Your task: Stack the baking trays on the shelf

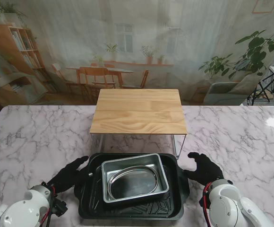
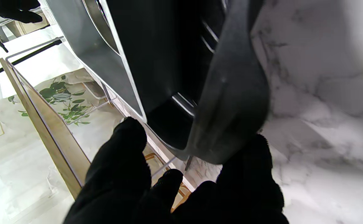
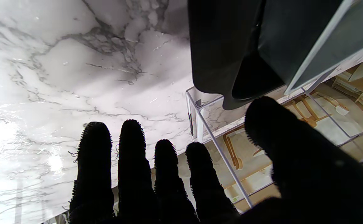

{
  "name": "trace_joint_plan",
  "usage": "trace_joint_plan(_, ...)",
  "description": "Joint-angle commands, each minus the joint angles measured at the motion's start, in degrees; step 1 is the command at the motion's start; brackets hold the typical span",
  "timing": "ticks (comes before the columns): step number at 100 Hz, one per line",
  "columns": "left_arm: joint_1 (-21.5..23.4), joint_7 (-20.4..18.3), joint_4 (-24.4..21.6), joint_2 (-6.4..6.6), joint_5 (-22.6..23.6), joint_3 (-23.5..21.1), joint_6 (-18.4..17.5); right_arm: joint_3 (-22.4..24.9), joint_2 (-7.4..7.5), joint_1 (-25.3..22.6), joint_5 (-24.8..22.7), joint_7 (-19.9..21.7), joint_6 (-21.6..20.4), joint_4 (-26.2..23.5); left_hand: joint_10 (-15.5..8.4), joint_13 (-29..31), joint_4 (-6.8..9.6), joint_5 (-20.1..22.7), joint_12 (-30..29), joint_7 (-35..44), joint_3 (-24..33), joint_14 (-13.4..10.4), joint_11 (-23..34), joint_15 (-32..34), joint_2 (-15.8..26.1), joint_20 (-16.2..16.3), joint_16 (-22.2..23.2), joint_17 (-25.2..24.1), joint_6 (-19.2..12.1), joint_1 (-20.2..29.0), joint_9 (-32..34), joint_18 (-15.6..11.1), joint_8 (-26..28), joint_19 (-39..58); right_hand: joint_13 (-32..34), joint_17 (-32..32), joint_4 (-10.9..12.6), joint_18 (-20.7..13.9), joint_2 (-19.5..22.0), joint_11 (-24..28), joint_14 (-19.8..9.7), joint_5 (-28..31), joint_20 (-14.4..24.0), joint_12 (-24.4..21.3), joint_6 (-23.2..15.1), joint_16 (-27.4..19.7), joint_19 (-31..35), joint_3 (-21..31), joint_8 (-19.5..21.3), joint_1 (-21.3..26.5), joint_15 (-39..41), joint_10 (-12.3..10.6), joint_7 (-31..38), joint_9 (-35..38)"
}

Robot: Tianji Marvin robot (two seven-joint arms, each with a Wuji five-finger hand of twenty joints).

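A black baking tray (image 1: 132, 210) lies on the marble table close to me, in front of the wooden shelf (image 1: 139, 111). Inside it sits a silver rectangular tray (image 1: 163, 182) holding an oval metal dish (image 1: 132, 182). My left hand (image 1: 68, 175) rests at the black tray's left far corner with its fingers apart. In the left wrist view the tray rim (image 2: 231, 102) runs between thumb and fingers (image 2: 247, 168) without a firm grip. My right hand (image 1: 203, 168) is spread open at the tray's right far corner (image 3: 219, 46), and its thumb is close to the rim.
The shelf stands on thin metal legs (image 3: 212, 137), and its top is bare wood. The black tray's far edge reaches just under the shelf's front. Marble tabletop (image 1: 28, 137) stretches out to both sides.
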Motion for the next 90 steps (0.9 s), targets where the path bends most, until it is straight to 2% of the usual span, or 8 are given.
trace_joint_plan(1, -0.3, -0.6, -0.6, -0.46, 0.0, 0.8, 1.0, -0.3, -0.07, 0.0, 0.2, 0.2, 0.6, 0.3, 0.2, -1.2, 2.37, -1.7, -1.0, -0.2, 1.9, 2.1, -1.6, -0.7, -1.3, -0.8, -1.2, 0.5, 0.0, 3.0, -3.8, -2.8, -0.7, -1.0, -1.2, -0.5, 0.5, 0.7, -1.8, -1.4, 0.4, -2.2, -0.6, -0.4, 0.7, -0.2, -0.4, -0.6, -0.5, -0.8, -3.1, -0.5, -0.7, -2.1)
trace_joint_plan(28, -1.0, -1.2, -0.8, -0.23, 1.2, 2.5, 3.3, -0.9, 0.08, 0.5, -0.4, 0.8, 2.0, 0.5, 0.1, -2.7, 5.38, -1.2, -0.8, 1.2, 9.2, 1.0, -1.1, -1.3, -2.7, -1.7, -2.8, 0.0, -0.4, 2.8, -2.4, -4.0, -0.1, -2.8, -0.9, 0.0, 0.8, 0.4, -1.5, -1.4, 0.5, -2.3, -0.5, -0.5, 0.8, -0.1, -0.3, -0.7, -0.7, 0.3, -2.9, -0.3, -0.9, -2.0)
trace_joint_plan(40, -1.1, -1.5, -1.1, 0.03, 4.1, 2.9, 4.1, -1.3, 0.19, 0.9, -0.8, 1.2, 2.8, 0.8, -1.1, -1.3, 5.86, 0.9, 9.6, 4.5, 18.2, -0.3, 1.7, 2.5, -4.7, -0.9, 1.8, 0.8, 0.4, 1.7, 3.0, -5.8, 5.0, -0.9, -0.4, 1.1, 1.3, -0.4, -1.7, -1.0, 0.5, -2.1, -0.4, -0.4, 1.0, 0.3, 0.4, 0.6, -0.8, 1.2, -2.0, -0.1, -0.9, -1.9)
trace_joint_plan(56, -1.6, -1.9, -0.8, 0.36, 8.1, 3.6, 4.6, -1.7, 0.27, 1.3, -1.1, 1.5, 3.4, 1.1, -3.5, 0.0, 5.72, 0.4, 14.0, 4.2, 19.9, -1.1, 2.6, 3.9, -6.1, -0.6, 4.2, 1.6, -1.7, 2.1, 3.2, -6.4, 6.3, 0.1, -0.5, 1.1, 1.4, -0.3, -2.0, -0.8, 0.3, -2.2, -0.5, -0.3, 0.8, 0.5, 0.6, 1.2, -0.8, 1.0, -1.5, -0.1, -0.8, -2.1)
trace_joint_plan(68, -2.1, -1.5, -0.1, 0.39, 9.7, 4.5, 4.8, -1.8, 0.29, 1.4, -1.1, 1.6, 3.5, 1.2, -3.5, 1.4, 4.73, 0.2, 14.7, 2.8, 19.7, -1.6, 2.5, 4.3, -5.9, -0.3, 5.4, 2.6, -3.0, 2.3, 4.4, -6.6, 5.4, 1.0, -0.6, 1.0, 1.4, -0.3, -1.8, -0.8, 0.3, -2.2, -0.6, -0.4, 0.6, 0.6, 0.6, 1.3, -0.8, 1.1, -1.3, -0.2, -0.7, -2.1)
trace_joint_plan(76, -2.4, -0.6, 0.3, 0.3, 10.6, 5.2, 5.1, -2.0, 0.34, 1.6, -1.2, 1.8, 3.8, 1.3, -2.8, 3.0, 1.51, -0.2, 14.4, 2.6, 14.4, -1.7, 2.4, 4.7, -5.2, 0.3, 6.4, 3.4, -3.5, 2.9, 4.6, -6.4, 4.6, 2.4, -0.7, 0.9, 1.3, -0.1, -1.7, -0.8, 0.4, -2.3, -0.6, -0.4, 0.7, 0.6, 0.6, 1.3, -0.7, 0.9, -1.3, -0.2, -0.6, -2.1)
trace_joint_plan(81, -2.5, -0.3, 0.5, 0.29, 11.2, 5.5, 4.9, -2.2, 0.36, 1.7, -1.1, 1.9, 3.9, 1.3, -2.6, 3.4, 0.74, -0.8, 14.2, 2.5, 8.7, -1.5, 2.4, 4.7, -4.7, 0.4, 6.8, 3.5, -3.7, 2.3, 4.5, -6.0, 3.9, 2.8, -0.7, 0.9, 1.3, -0.1, -1.6, -0.8, 0.3, -2.3, -0.6, -0.4, 0.6, 0.6, 0.6, 1.2, -0.7, 0.9, -1.3, -0.2, -0.6, -2.2)
trace_joint_plan(90, -2.5, -0.1, 0.3, 0.28, 11.5, 5.8, 4.8, -2.3, 0.39, 1.8, -1.2, 2.0, 4.0, 1.3, -1.9, 2.4, 0.2, -1.5, 14.0, 2.1, 6.0, -0.9, 2.0, 4.2, -5.1, 0.5, 6.6, 2.7, -3.2, 0.2, 3.4, -5.5, 3.6, 2.7, -0.8, 0.7, 1.3, 0.1, -1.5, -0.8, 0.2, -2.4, -0.7, -0.4, 0.4, 0.6, 0.6, 1.1, -0.7, 0.8, -1.3, -0.2, -0.6, -2.2)
